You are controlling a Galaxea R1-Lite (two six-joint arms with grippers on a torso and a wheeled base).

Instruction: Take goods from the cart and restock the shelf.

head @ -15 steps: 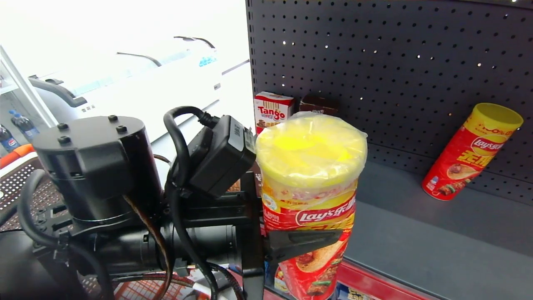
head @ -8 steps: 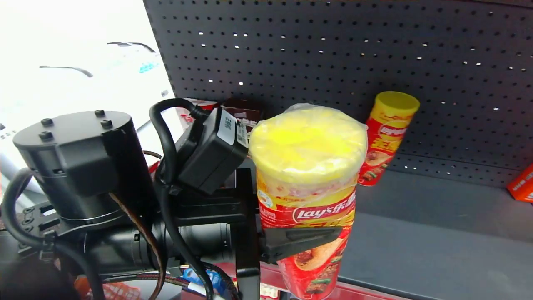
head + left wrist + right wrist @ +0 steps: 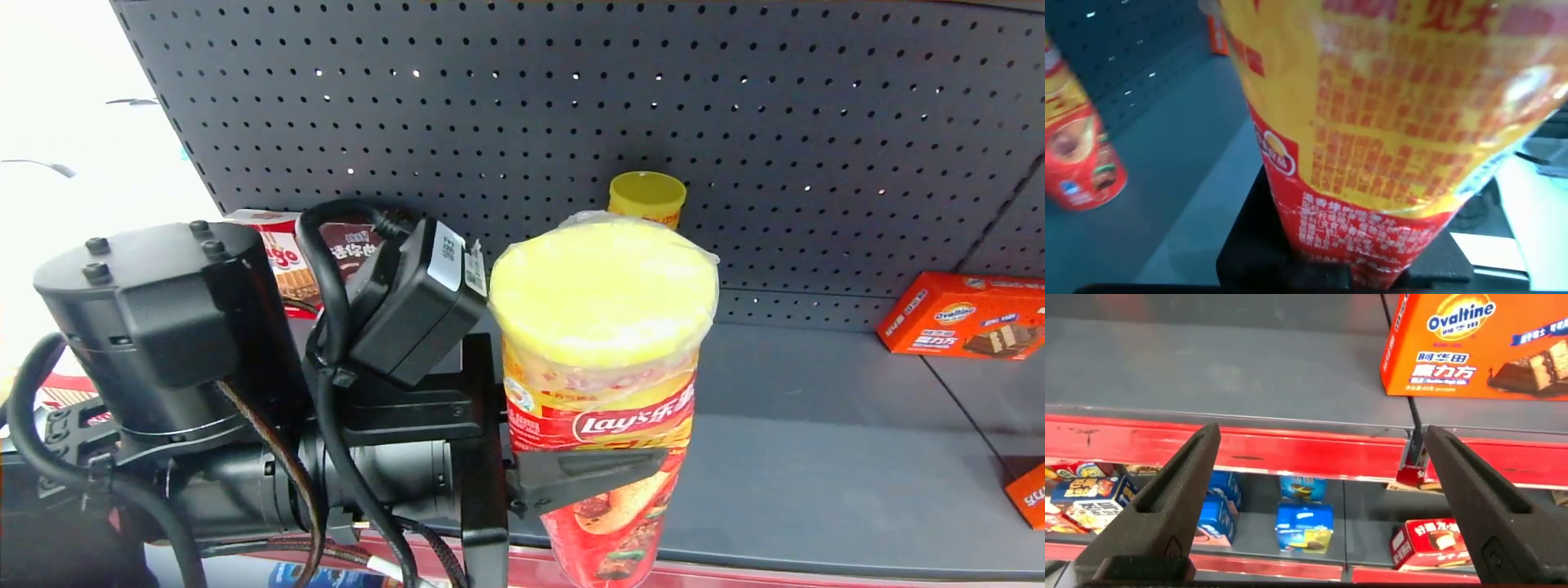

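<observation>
The chip can (image 3: 602,392) sits in pretty much the same mid-frame spot as a second ago, clamped the same way. What changed is the head view itself, which has swung along the shelf (image 3: 816,457) (camera move, not the goods). So the second can (image 3: 647,196), which was off at the right edge, now peeks out just behind the held can's lid, and an orange box (image 3: 959,327) has come in at the right.

The held can is upright: yellow lid under crinkly clear wrap, a yellow band below it, then red with a food picture lower down. It's up off the shelf at the centre of the frame, in front of the pegboard (image 3: 571,98).

The left gripper (image 3: 600,482) is closed on its lower half, with one black finger (image 3: 588,478) across the front. In the left wrist view the can (image 3: 1388,122) looms close, with the second can (image 3: 1082,155) standing at the left edge.

At the left of the head view, a wafer box (image 3: 277,253) and a brown box (image 3: 355,245) sit behind the arm.

The right gripper (image 3: 1323,498) is spread wide with nothing in it, facing a red shelf edge (image 3: 1290,445). Blue packs (image 3: 1302,527) sit lower down, and the orange box (image 3: 1478,343) is at upper right.
</observation>
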